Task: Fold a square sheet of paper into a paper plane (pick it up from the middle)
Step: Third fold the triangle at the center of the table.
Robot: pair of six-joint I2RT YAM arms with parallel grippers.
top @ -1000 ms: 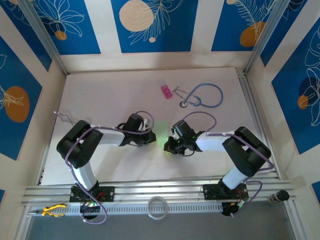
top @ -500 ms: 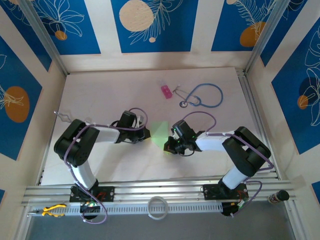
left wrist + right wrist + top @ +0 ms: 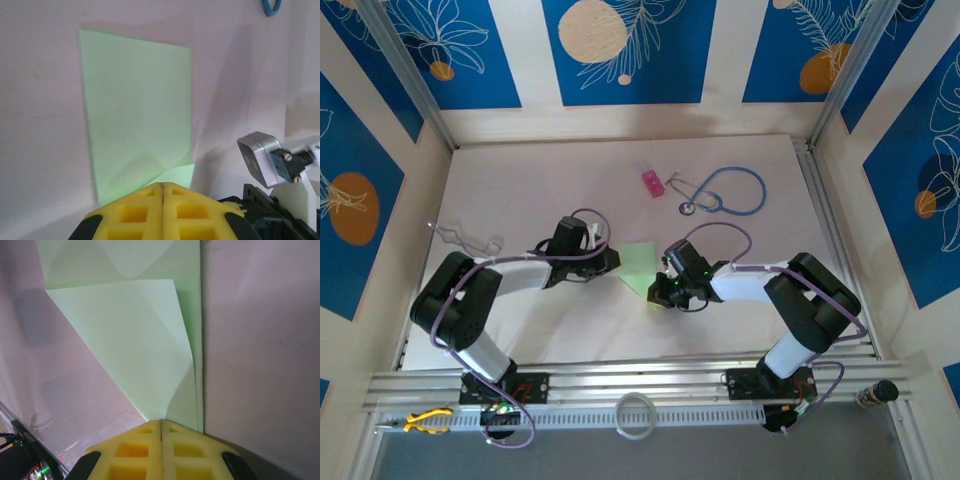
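Observation:
The square sheet of paper [image 3: 640, 262] is light green and lies flat on the table between my two grippers. One corner flap [image 3: 130, 345] is folded over it. My right gripper [image 3: 661, 291] is shut, and the flap's point curves up into the seam of its yellow fingertips [image 3: 161, 421]. My left gripper [image 3: 611, 262] is shut at the sheet's opposite edge [image 3: 163, 184]. The folded flap lies below its tips, which hover clear of the paper. A paper plane is out of view.
A small pink block [image 3: 653, 183] and a blue stethoscope [image 3: 735, 190] lie at the back of the table. A bent wire [image 3: 460, 238] sits at the far left. A white ring [image 3: 636, 415] rests on the front rail. Part of the right arm [image 3: 265, 160] shows close by.
My left gripper has risen and shifted back a little, still shut, uncovering more of the green sheet. The right gripper has stayed nearly in place.

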